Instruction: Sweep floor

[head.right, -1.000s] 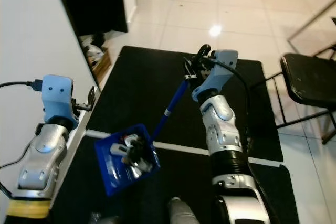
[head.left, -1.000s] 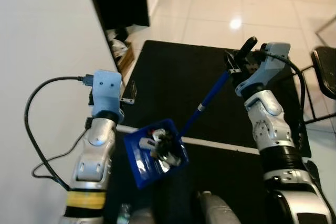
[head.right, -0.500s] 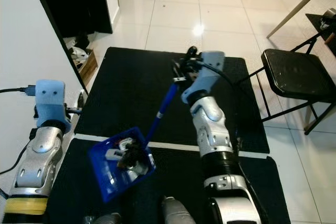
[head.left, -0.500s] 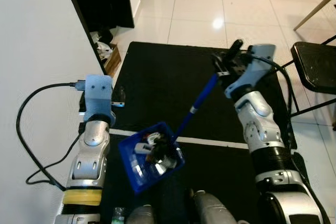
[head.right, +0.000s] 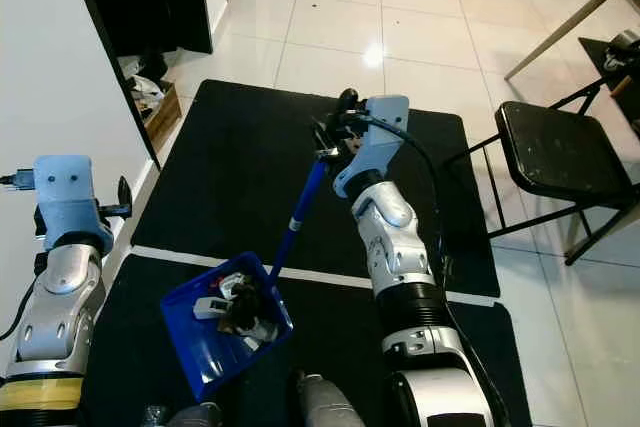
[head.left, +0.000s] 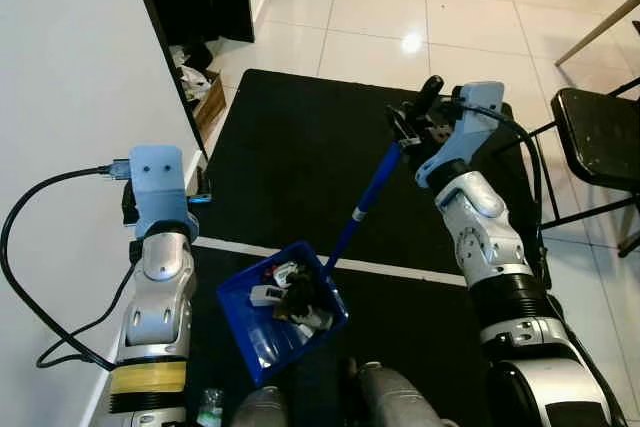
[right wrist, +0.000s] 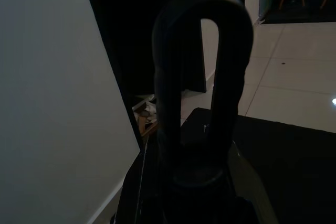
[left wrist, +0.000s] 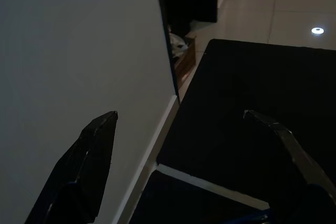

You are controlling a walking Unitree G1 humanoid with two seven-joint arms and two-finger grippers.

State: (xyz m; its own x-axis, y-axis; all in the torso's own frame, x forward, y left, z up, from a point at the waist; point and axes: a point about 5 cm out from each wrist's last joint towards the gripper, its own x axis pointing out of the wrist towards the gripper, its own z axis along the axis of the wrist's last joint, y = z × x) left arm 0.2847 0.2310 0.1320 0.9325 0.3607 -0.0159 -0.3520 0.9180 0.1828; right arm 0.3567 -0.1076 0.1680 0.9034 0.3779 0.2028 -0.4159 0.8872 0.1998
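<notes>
Floor [head.left: 370,7] of white tiles carries black mats [head.left: 300,167]. Blue dustpan [head.left: 283,315], littered, sits at 6 o'clock; its long handle [head.left: 365,202] slants to 1 o'clock, clenched by right gripper [head.left: 418,119]. Left gripper [left wrist: 184,145] spread, holding nothing.

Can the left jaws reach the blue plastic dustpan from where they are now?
No: the left gripper is open and holds nothing, but the blue plastic dustpan is far below that arm, with nothing between them.
</notes>
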